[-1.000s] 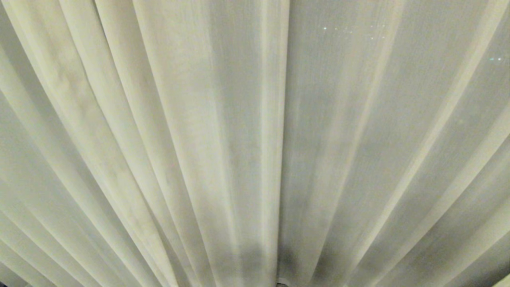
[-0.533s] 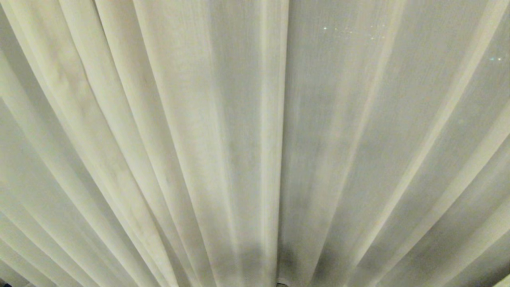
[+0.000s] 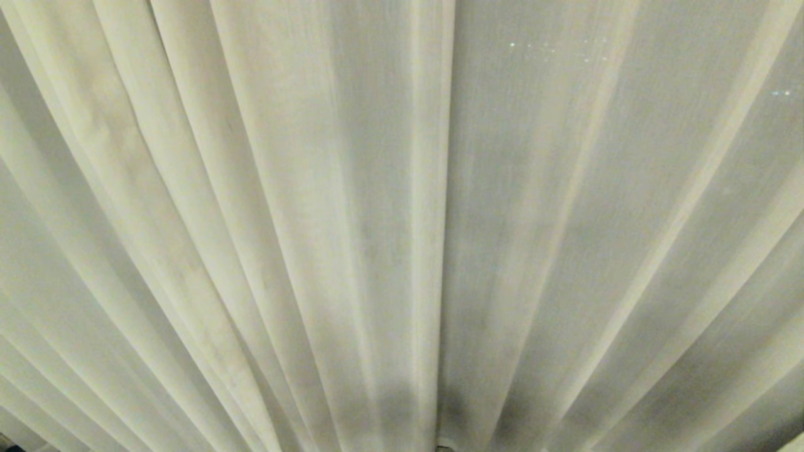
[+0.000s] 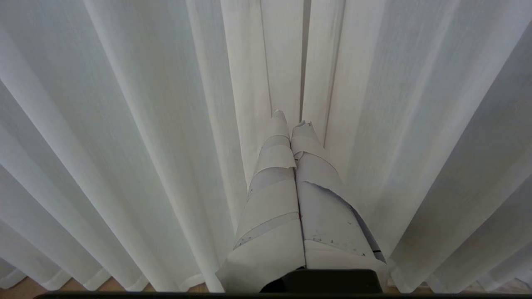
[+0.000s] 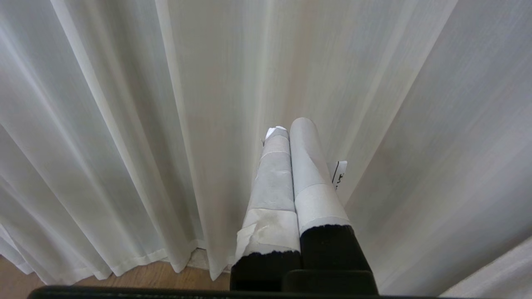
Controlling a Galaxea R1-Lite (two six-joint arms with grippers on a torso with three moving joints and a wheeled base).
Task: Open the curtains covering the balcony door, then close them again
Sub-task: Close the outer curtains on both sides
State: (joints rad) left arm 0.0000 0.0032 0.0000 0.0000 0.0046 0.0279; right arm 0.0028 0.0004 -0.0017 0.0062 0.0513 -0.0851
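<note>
The cream curtains fill the whole head view, drawn together, their two hemmed edges meeting at a vertical seam near the middle. The balcony door is hidden behind them. Neither arm shows in the head view. In the left wrist view my left gripper, wrapped in white tape, is shut on nothing and points at the pleats close to the seam. The right wrist view has my right gripper, also taped, shut and empty, facing the curtain fabric.
The curtain hems hang just above a wooden floor, which shows in both wrist views. A small white label sticks out beside the right gripper's fingers.
</note>
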